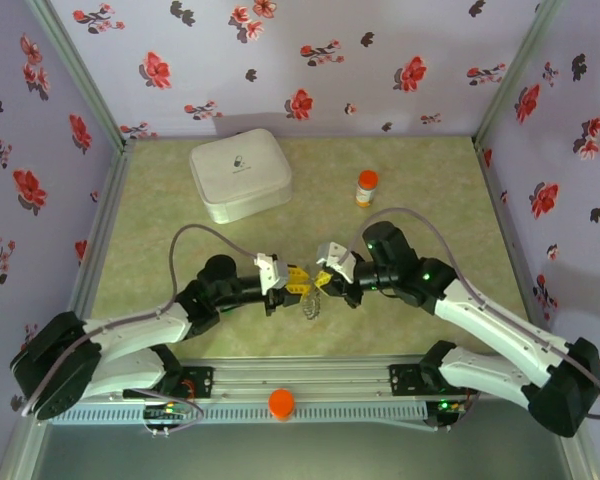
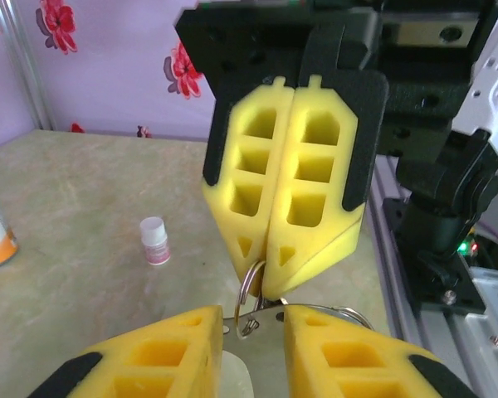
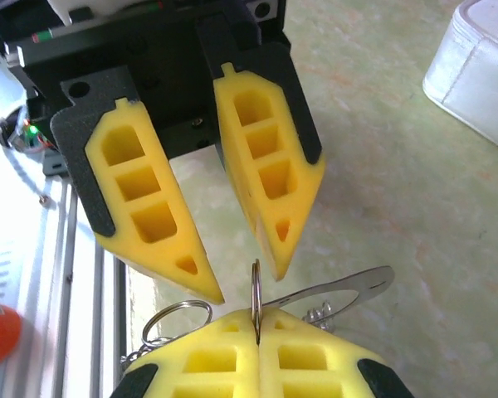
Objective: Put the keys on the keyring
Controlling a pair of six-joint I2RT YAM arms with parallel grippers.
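- The keyring (image 3: 256, 282), a thin metal ring seen edge-on from the right wrist, is sitting upright above the middle of the tabletop (image 1: 440, 200), between the two arms' tips.
- The right pincer (image 3: 257, 319) is pressing its yellow pads together on the lower part of that ring and is pinching it.
- The left pincer (image 3: 245, 282) is facing it from 12 o'clock in the right wrist view. Its fingers are spread, their tips are ending just beside the ring's top, and nothing is being gripped between them.
- A flat metal strip (image 3: 349, 286) is sticking out from the ring toward 3 o'clock. Whether it is one of the keys cannot be told.
- A second ring (image 3: 179, 303) with a few chain links is hanging at 9 o'clock of the pinched one.
- From above, a small metal cluster (image 1: 313, 305) is dangling at 6 o'clock under the meeting pincers.
- A small white vial (image 2: 153, 240) is standing on the tabletop, well apart.
- An orange-capped pill bottle (image 1: 366, 187) is standing at 1 o'clock of the pincers, and a white case (image 1: 240, 175) is lying at 11 o'clock.
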